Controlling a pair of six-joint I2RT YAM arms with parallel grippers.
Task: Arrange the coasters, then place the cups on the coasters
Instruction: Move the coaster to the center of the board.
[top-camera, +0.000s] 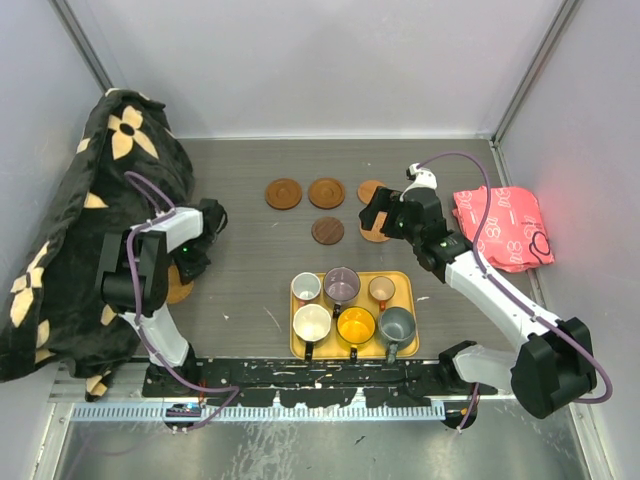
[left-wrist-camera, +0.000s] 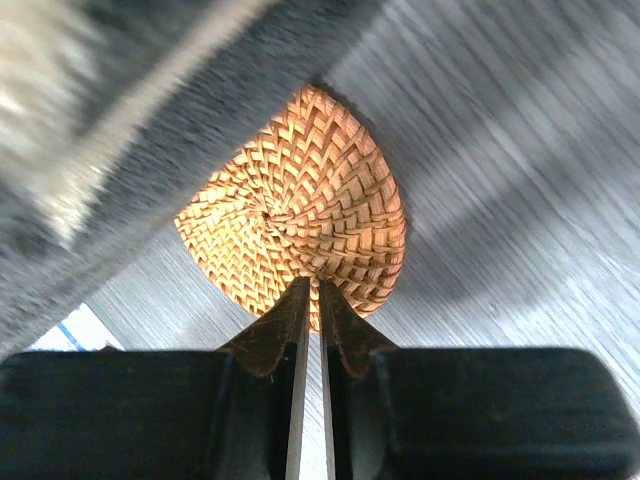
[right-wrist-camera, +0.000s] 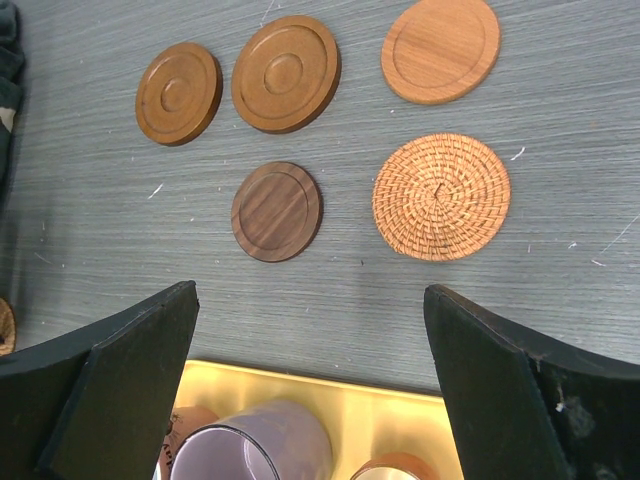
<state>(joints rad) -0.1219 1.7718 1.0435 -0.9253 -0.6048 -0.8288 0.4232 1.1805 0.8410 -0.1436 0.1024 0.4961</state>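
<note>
At the table's left side, hard against the black flowered cloth: left gripper clamped down to a hairline gap, fingertips pinching the near rim of the left woven coaster. Orange-brown basketwork disc, far-left part tucked under the cloth's dark fuzzy edge, grey table beneath; lifted or lying flat, cannot tell. From overhead, just a sliver of that disc showing beside the arm. Over on the right, toward the back: right gripper spread wide, nothing between its fingers, touching nothing, poised above the right part of the coaster group. Beyond those open fingers, five coasters lying flat, each apart from the others. Far row, left to right: leftmost ringed coaster, middle ringed coaster, pale wooden coaster. Near row: dark brown coaster and, just right of it, right woven coaster. Overhead, the pale one and the woven one partly hidden by the right gripper. All six cups upright in the tray, two rows of three: white cup, purple-grey cup, small brown cup behind; cream-lined cup, orange-yellow cup, grey-green cup in front, front-row handles toward the near edge. None set on a coaster.
</note>
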